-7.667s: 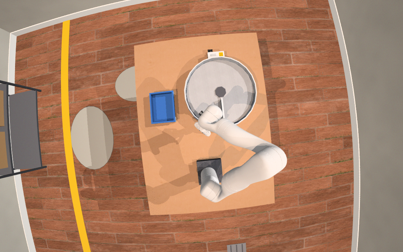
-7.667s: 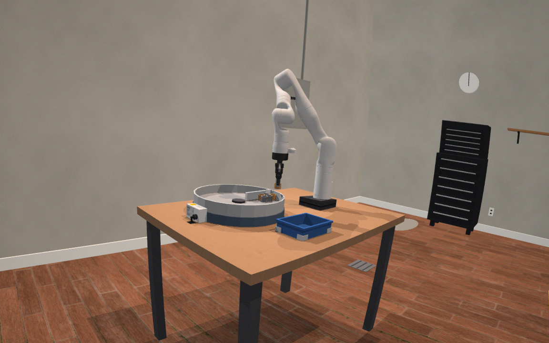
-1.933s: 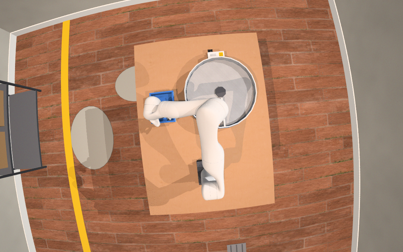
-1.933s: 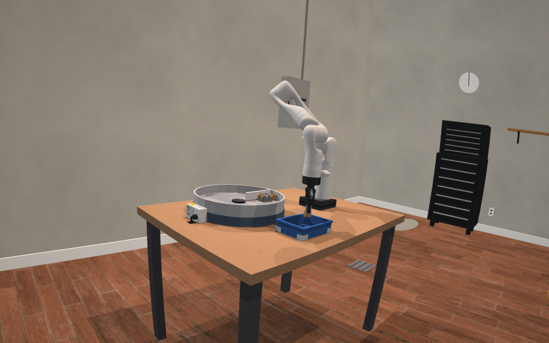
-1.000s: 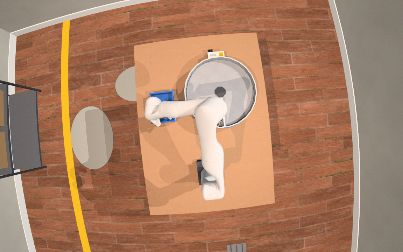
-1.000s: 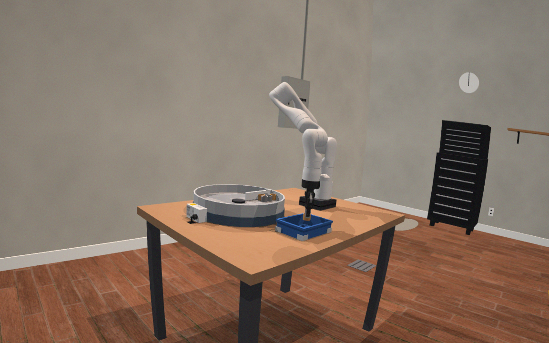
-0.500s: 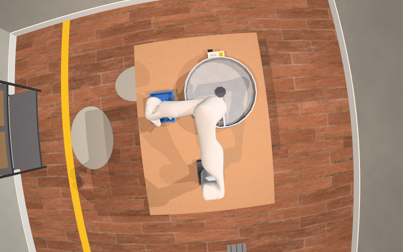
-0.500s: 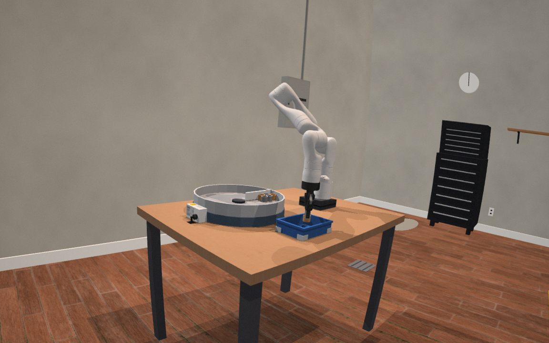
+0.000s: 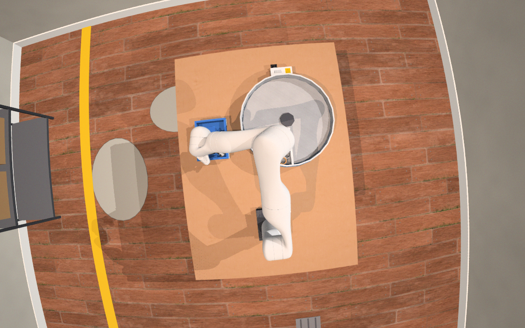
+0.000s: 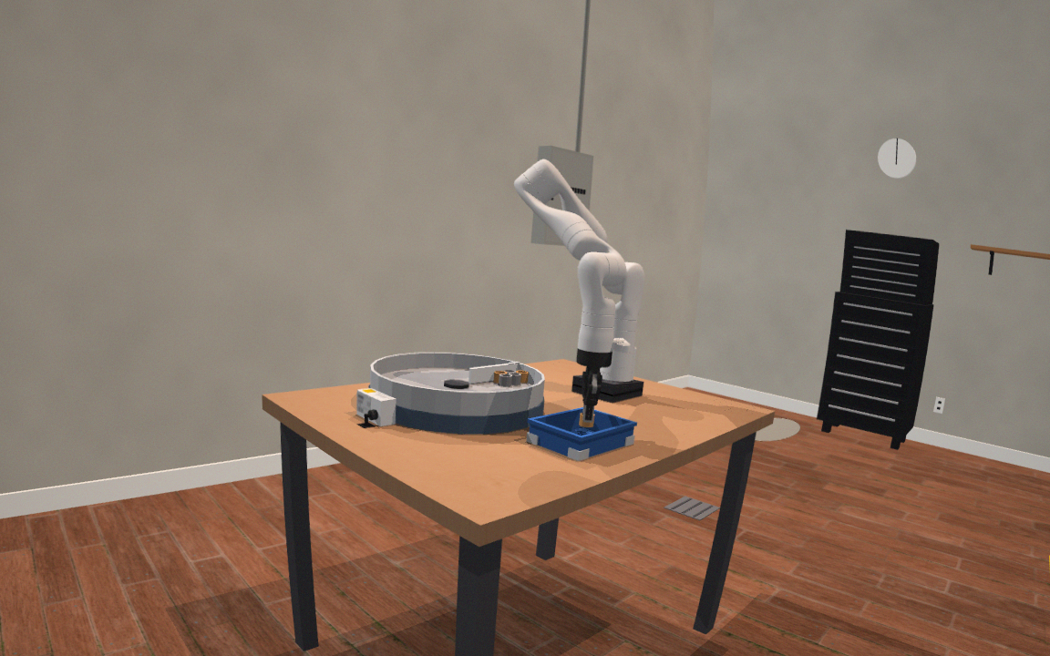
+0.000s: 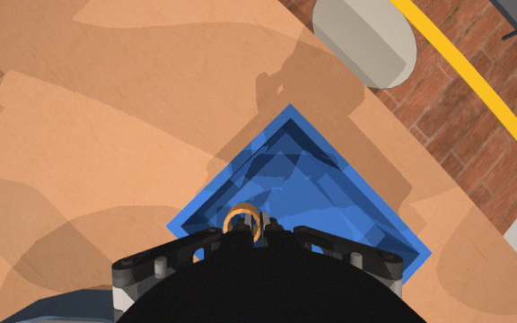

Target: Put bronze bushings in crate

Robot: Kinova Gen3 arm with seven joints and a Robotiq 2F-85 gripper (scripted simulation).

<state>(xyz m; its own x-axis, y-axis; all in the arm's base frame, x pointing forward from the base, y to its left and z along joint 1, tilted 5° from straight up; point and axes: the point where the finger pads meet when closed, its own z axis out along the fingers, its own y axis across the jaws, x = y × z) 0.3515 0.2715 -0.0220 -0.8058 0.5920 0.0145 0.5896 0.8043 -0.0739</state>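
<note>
My gripper [image 10: 589, 414] [image 11: 256, 222] is shut on the wall of a bronze bushing [image 10: 586, 424] [image 11: 241, 206], one finger inside its ring. It points down inside the blue crate [image 9: 210, 120] [image 10: 553, 438] [image 11: 357, 180], with the bushing low between the crate's walls. Whether the bushing touches the crate's floor I cannot tell. No other bushing shows in the visible part of the crate; its near corner is hidden behind the gripper. On the turning table [image 9: 264, 97] [image 10: 447, 399], several bronze and grey bushings [image 10: 515, 379] stand grouped beside the white divider. In the top view the arm hides most of them.
The turning table's high rim stands beside the crate. A white control box [image 9: 279, 71] [image 10: 375, 405] sits at its outer side. A dark hub [image 9: 286, 119] [image 10: 455, 383] is at its middle, by the white divider [image 10: 489, 373]. The arm reaches over the wooden table [image 9: 219, 195] [image 10: 447, 481].
</note>
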